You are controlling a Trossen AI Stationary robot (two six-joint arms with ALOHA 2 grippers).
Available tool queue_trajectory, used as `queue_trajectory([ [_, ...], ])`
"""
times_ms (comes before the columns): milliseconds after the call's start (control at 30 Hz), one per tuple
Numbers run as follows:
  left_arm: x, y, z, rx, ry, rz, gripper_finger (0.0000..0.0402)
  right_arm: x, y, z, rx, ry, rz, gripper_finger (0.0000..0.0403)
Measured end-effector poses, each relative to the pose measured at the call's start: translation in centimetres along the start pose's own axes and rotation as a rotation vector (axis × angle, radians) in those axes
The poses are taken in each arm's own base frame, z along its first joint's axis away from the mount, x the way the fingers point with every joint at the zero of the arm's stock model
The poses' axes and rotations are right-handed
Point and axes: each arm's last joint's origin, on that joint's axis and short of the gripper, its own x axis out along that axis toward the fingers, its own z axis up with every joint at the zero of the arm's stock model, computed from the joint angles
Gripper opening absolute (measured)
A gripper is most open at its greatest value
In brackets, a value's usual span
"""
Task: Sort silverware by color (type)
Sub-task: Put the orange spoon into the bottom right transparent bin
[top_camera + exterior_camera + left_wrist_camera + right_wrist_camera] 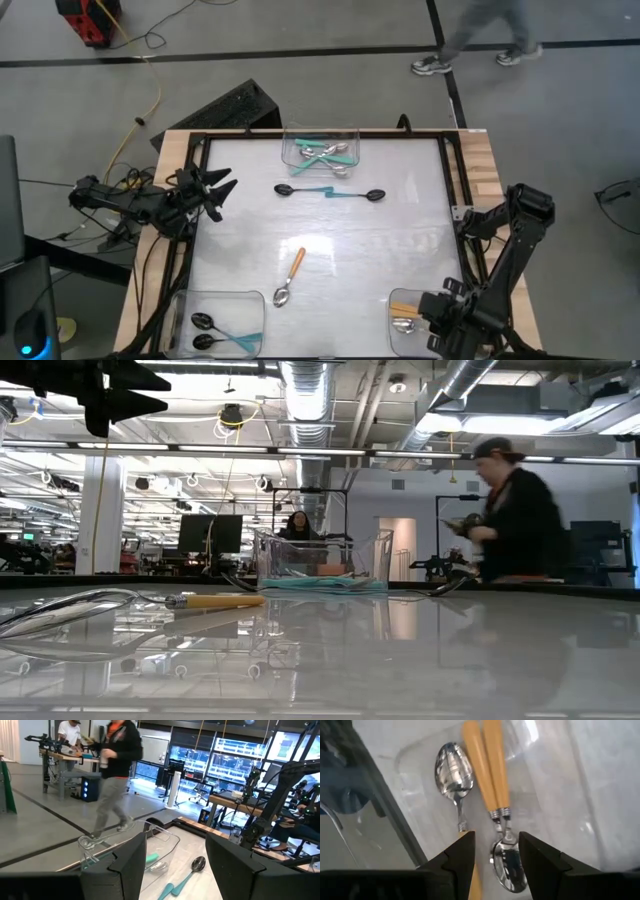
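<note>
Two black-bowled spoons with teal handles lie end to end on the white table, at its far middle. An orange-handled spoon lies flat near the centre, also in the low view. My right gripper hangs open, pointing down, over the near-right bin. Orange-handled spoons lie on that bin's floor, clear of the fingers. My left gripper waits open and level above the table's left edge, with nothing between its fingers.
A clear bin at the far edge holds silver spoons with teal handles. The near-left bin holds black-bowled spoons with teal handles. A black frame runs around the table. A person walks on the floor beyond the far edge.
</note>
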Motion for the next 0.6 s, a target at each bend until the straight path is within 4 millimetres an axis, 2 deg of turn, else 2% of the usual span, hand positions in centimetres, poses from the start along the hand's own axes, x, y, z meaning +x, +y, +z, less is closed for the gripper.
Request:
queue_trajectory([
  [267, 0.0, 0.0, 0.1, -0.004, -0.004, -0.001, 0.0190, -2.2, 0.1, 3.0, -0.029, -0.013, -0.007, 0.0175],
  [467, 0.0, 0.0, 0.0, -0.004, -0.004, -0.001, 0.0190, -3.8, 0.3, 6.6, -0.133, -0.095, 0.027, 0.0175],
  [600, 0.0, 0.0, 0.0, -0.003, -0.003, -0.001, 0.0190, -4.4, -0.3, 9.4, -0.222, -0.210, -0.013, 0.0175],
])
